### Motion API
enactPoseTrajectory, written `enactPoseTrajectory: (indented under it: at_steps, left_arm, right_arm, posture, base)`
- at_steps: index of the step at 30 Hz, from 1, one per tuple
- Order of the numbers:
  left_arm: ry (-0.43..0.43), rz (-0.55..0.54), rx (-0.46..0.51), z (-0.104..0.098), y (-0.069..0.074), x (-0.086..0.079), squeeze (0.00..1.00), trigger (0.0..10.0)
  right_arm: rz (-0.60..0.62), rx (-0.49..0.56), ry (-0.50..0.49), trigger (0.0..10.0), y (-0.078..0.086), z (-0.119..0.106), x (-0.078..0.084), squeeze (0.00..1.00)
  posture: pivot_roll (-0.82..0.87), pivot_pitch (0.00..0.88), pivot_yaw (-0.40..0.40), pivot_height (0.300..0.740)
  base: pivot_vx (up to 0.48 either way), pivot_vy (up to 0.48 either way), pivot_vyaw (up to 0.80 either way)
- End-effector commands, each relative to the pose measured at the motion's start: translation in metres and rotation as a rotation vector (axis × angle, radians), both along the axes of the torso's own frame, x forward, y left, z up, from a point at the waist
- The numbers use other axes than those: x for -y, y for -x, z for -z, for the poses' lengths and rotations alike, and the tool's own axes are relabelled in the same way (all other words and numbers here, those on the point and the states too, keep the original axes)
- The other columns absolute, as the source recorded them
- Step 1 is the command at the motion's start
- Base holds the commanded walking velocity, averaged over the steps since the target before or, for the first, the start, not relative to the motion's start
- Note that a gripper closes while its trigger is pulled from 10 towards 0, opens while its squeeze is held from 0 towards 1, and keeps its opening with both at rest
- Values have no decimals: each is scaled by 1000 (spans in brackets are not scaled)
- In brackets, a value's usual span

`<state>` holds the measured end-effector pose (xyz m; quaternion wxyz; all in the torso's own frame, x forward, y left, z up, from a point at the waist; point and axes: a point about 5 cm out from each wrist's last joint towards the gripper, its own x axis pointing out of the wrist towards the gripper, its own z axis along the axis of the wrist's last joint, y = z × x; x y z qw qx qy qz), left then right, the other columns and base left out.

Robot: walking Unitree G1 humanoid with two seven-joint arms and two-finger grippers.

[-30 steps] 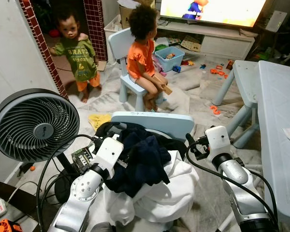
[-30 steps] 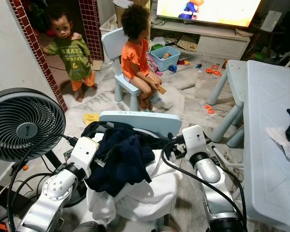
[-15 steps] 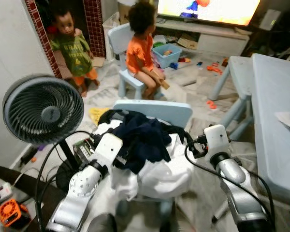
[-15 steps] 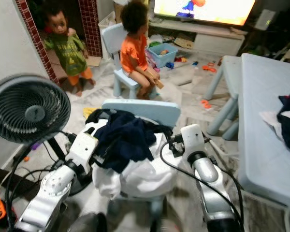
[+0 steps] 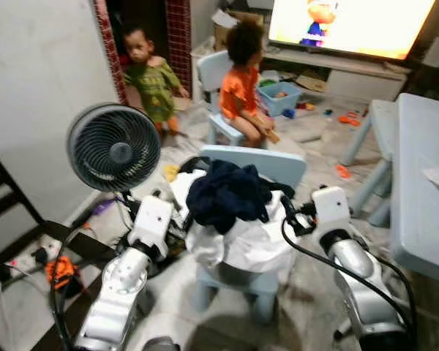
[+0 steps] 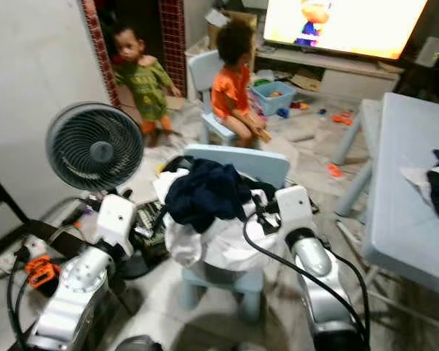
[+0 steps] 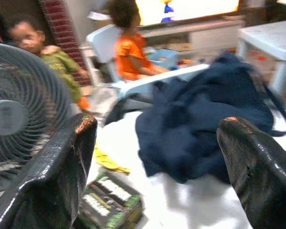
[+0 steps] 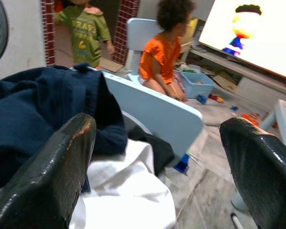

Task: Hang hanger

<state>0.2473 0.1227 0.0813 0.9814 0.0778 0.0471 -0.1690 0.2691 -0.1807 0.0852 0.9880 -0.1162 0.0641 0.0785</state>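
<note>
A dark navy garment (image 5: 227, 194) lies on top of white cloth (image 5: 241, 245), both heaped on a small light blue chair (image 5: 257, 162) right in front of me. My left gripper (image 7: 157, 121) is held at the pile's left side, open, with nothing between its fingers. At the pile's right side my right gripper (image 8: 157, 121) is open too and holds nothing. The silver left wrist (image 5: 152, 219) and right wrist (image 5: 329, 208) flank the chair.
A standing fan (image 5: 113, 146) is close at the left, with cables and a power strip (image 5: 58, 267) on the floor below. A light blue table (image 5: 424, 183) runs along the right. Behind the chair one child (image 5: 241, 84) sits, another (image 5: 152, 77) stands, among scattered toys.
The camera has drawn back and turned, so the chair with the clothes looks smaller and more floor shows. Both open grippers stay on either side of the pile.
</note>
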Motion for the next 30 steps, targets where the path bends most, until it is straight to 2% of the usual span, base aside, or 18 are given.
enactPoseTrajectory:
  at_steps: [1,12,18,30]
  left_arm:
    - [6,-8,16,-5,-3,-3,0,10000]
    - [11,-14,16,-5,-6,-3,0,10000]
    - [34,-43,47,-9,-5,-5,0,10000]
    - [78,-90,48,-10,-7,-15,0,10000]
  right_arm:
    - [17,12,-9,10000,-1,-3,3,0]
    - [1,44,-28,10000,-3,-10,2,0]
    - [-1,59,-36,10000,1,-10,2,0]
    - [10,76,-41,10000,1,-12,2,0]
  posture:
    - [5,0,-15,740]
    - [-2,0,-15,740]
    - [-1,0,-12,740]
    - [4,0,-12,740]
  base:
    - [0,-356,0]
    - [0,-381,-78]
    - [0,0,0]
    - [0,0,0]
